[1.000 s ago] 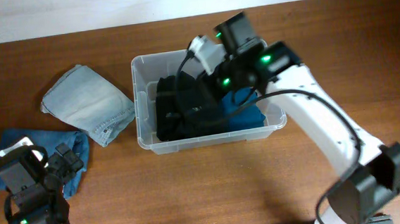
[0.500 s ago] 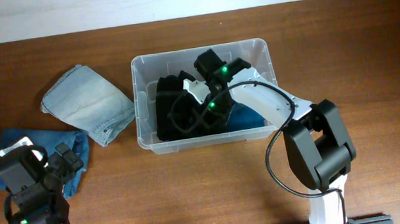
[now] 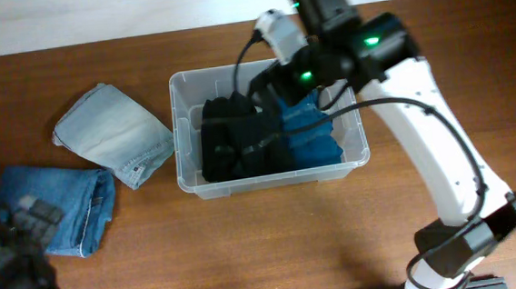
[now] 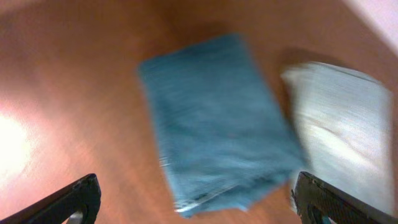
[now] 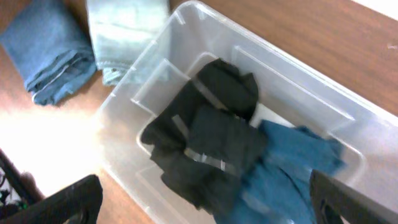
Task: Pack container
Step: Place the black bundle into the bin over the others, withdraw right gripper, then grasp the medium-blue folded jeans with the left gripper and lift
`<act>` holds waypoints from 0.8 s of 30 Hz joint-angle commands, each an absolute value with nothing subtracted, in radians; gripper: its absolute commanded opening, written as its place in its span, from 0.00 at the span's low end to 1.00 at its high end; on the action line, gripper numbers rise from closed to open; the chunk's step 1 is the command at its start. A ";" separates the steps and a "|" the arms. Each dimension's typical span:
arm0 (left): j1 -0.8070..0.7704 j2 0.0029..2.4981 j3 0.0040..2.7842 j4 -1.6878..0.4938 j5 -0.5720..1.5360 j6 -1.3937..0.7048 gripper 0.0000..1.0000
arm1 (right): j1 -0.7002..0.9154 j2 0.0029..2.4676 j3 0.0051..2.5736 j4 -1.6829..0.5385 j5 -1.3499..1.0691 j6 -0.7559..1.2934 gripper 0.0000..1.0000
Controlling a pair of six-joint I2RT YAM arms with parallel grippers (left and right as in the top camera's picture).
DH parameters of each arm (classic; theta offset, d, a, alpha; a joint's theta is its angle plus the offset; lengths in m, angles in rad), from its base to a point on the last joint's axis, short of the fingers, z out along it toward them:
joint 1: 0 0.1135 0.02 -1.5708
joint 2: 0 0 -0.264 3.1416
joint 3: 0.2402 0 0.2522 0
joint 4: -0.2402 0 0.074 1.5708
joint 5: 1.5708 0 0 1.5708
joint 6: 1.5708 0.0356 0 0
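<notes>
1. Right, the container sits mid-desk toward the far edge. A black garment fills its left side and a blue garment its right, and the two touch.
2. Out on the desk, a light denim fold lies just beside the container's left wall. The folded blue jeans lie nearer the front-left, about touching that fold at a corner.
3. By my reading, the step in hand is fetching the next piece, and the folded blue jeans look the likely pick, since the left wrist camera looks at them on a slant.
4. To do it well, come down square over the thick of the fold and bite through all the layers so nothing splays. Lift well clear of the rolled rim and lay the piece flat on top of what is packed. The tub looks nearly floored over, so stacking beats wedging.
5. The right arm rises from the front-right and bends across, with its wrist above the container's far-right part, looking down in. The right jaws stand wide apart with nothing between them. That arm wants to be out of the way before a delivery.
6. The left arm is raised at the front-left corner, blurred. The left jaws are spread wide and empty above the jeans, apparently not touching them.
</notes>
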State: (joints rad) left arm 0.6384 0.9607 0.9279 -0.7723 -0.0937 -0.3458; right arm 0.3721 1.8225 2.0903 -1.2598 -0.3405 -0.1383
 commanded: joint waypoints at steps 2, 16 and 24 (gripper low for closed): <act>0.809 1.143 0.931 -0.779 -0.034 -0.497 0.99 | 0.294 1.860 2.073 -1.328 -0.319 -0.146 0.99; 0.971 1.687 0.931 -0.522 0.379 -0.242 0.99 | 0.209 1.861 2.071 -1.362 -0.316 -0.154 0.99; 0.971 1.872 0.931 -0.315 0.747 -0.088 0.91 | 0.209 1.861 2.071 -1.362 -0.313 -0.154 0.99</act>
State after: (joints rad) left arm 0.9733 1.7958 0.9367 -0.3241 0.5690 -0.1635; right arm 0.2146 1.8629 2.0754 -1.3621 -0.3237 -0.1421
